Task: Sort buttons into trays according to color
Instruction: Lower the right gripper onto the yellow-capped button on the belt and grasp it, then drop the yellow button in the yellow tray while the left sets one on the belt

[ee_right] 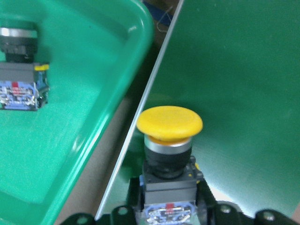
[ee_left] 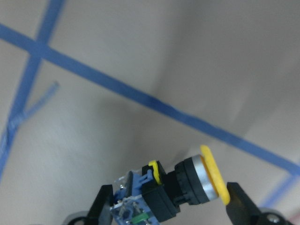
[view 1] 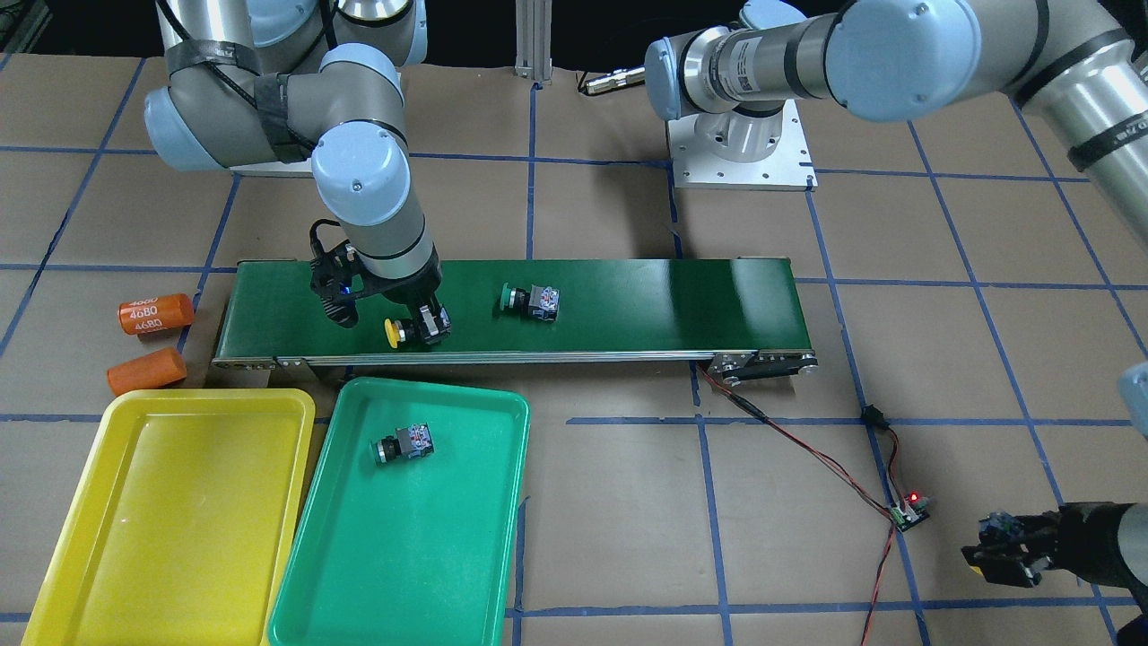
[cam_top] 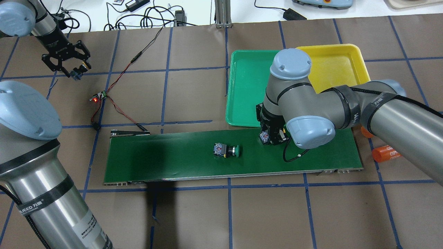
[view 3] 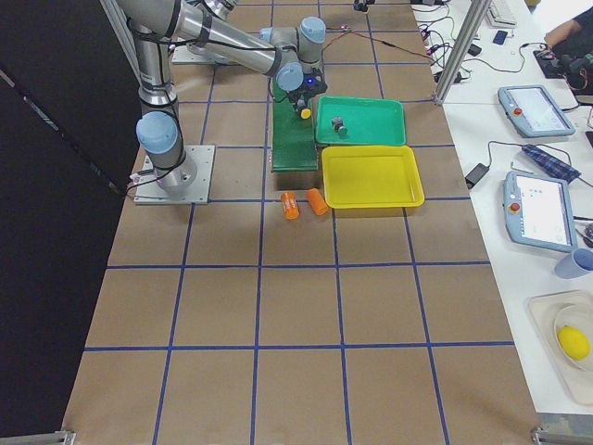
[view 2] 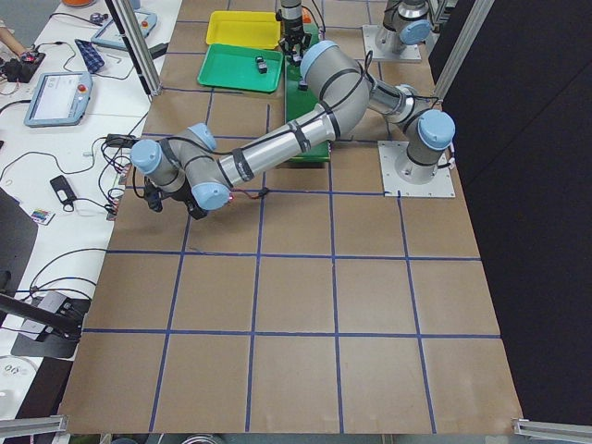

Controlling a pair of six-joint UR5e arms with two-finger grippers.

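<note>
Yellow button [ee_right: 168,154] in my R pincer [ee_right: 168,213]: jaws closed snug on the square switch body, cap sticking out fwd. It sits over the near edge of the conveyor belt [view 1: 673,305]; can't tell if it's lifted clear or touching. I'd judge it light, rigid and hard plastic, w/ no give under squeeze. The mushroom cap is round and smooth and prob slips, so the flat body sides are the right hold, which is where I have it. The terminals at the back look like the delicate bit, so go easy on the set-down.

In the front view, the green tray [view 1: 484,538] is at 6 o'clock from this button, just off the belt, w/ one green button [view 1: 405,444] lying in it. The yellow tray [view 1: 179,520], the one I want, is at 7 o'clock and touches the green tray's side. A 2nd green button [view 1: 531,301] lies on the belt at 3 o'clock, well apart.

My L pincer [ee_left: 171,206] is far off at the table's other end, fingers shut across another yellow button [ee_left: 180,187], end to end from body to cap rim. That's a less sure hold imo.

Orange cylinders [view 1: 157,314] lie beyond the belt end at 9 o'clock; not mine to sort.
</note>
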